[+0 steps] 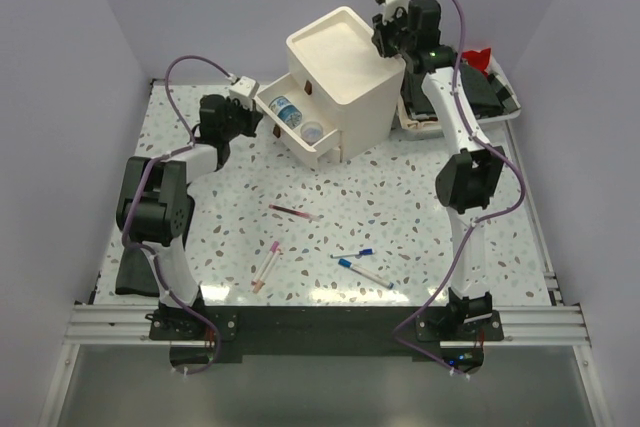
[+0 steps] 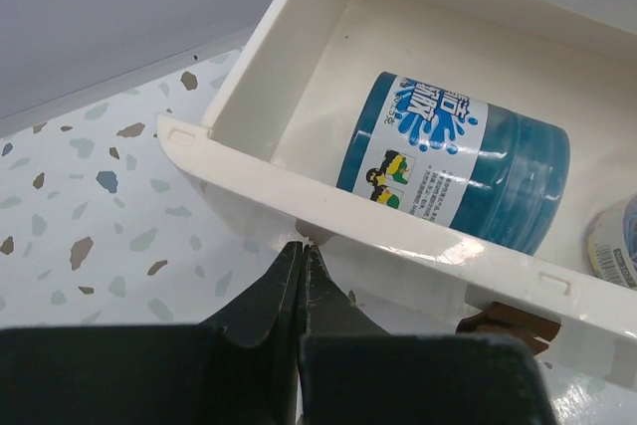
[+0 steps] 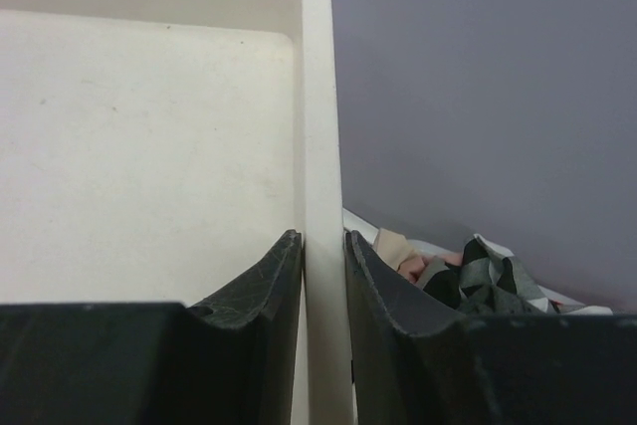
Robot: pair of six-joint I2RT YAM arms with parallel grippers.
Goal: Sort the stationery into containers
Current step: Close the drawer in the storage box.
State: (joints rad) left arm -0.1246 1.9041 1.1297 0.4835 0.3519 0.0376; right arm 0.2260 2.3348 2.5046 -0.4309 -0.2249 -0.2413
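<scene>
The cream cabinet [image 1: 345, 72] stands at the back of the table, its lower drawer [image 1: 290, 127] pulled out to the left. A blue jar and a second jar [image 1: 312, 131] lie in the drawer. They also show in the left wrist view as the blue jar [image 2: 453, 161] and the second jar [image 2: 617, 241]. My left gripper [image 2: 302, 246] is shut and empty, its tips against the drawer's front wall [image 2: 398, 236], left of the brown handle [image 2: 508, 318]. My right gripper [image 3: 323, 241] is shut on the cabinet's top rim [image 3: 318, 126]. Several pens lie on the table: maroon [image 1: 295, 212], pink [image 1: 267, 265], two blue-capped [image 1: 352, 254] [image 1: 365, 274].
A white tray [image 1: 505, 112] of dark cloths sits right of the cabinet, behind my right arm; the cloths show in the right wrist view [image 3: 488, 281]. Grey walls close in the table on three sides.
</scene>
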